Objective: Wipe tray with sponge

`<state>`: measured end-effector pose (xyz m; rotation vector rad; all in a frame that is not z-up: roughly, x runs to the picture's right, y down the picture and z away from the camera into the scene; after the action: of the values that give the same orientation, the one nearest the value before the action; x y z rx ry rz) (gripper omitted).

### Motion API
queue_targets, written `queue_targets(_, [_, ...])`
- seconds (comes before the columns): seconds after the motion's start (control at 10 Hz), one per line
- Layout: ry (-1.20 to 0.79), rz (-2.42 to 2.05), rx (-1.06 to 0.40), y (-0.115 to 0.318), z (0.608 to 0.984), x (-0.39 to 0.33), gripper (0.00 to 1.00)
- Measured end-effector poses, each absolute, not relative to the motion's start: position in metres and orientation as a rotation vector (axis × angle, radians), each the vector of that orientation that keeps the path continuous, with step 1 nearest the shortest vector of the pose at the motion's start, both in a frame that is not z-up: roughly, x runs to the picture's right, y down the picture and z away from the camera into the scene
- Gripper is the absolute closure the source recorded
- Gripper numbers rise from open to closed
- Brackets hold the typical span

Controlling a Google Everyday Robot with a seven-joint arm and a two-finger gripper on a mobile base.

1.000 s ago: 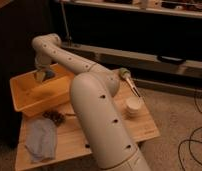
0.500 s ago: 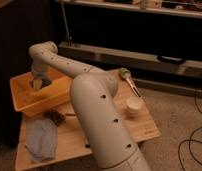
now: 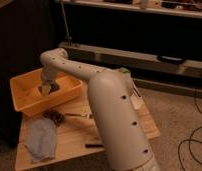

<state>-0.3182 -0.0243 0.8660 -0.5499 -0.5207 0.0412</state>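
Since the earlier frames the arm (image 3: 116,115) has swung rightward and dipped. Its gripper (image 3: 45,87) has slid from the back left part of the tray (image 3: 21,100) toward the middle of the tray's floor, and the elbow joint above it now sits lower and further right in the frame. The tray itself has not shifted.

The tray stands at the left of the frame, on the back left corner of the wooden surface (image 3: 74,132). The gripper reaches down into it from above, and its fingers are together, clamped on the sponge (image 3: 49,91). The sponge shows as a small blue-grey patch at the fingertips, spreading slightly to their right, low against the tray floor and clear of all four walls. Whether it presses flat on the floor cannot be told.

In front of the tray, at the lower left of the frame, a pale blue cloth (image 3: 41,139) lies crumpled on the surface. A dark brown clump (image 3: 55,116) lies just beside the tray's front wall, between the tray and the cloth. A flat black block (image 3: 93,145) lies near the front edge, partly behind the arm's thick white segment. Cables (image 3: 194,145) loop over the floor at the lower right, and a long shelf (image 3: 144,57) runs across the back.
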Motion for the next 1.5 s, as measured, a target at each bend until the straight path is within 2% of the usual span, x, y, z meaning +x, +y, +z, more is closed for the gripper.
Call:
queue_targets(0.2, [-0.507, 0.107, -0.560, -0.032, 0.887, -0.306, 1.00])
queue_targets(0.5, [-0.470, 0.218, -0.553, -0.071, 0.926, -0.276, 1.00])
queue_targets(0.8, [-0.450, 0.246, -0.536, -0.103, 0.944, -0.266, 1.00])
queue_targets(1.1, [-0.469, 0.224, -0.510, -0.122, 0.934, -0.281, 1.00])
queue_targets(1.5, [-0.563, 0.145, -0.464, -0.102, 0.874, -0.311, 1.00])
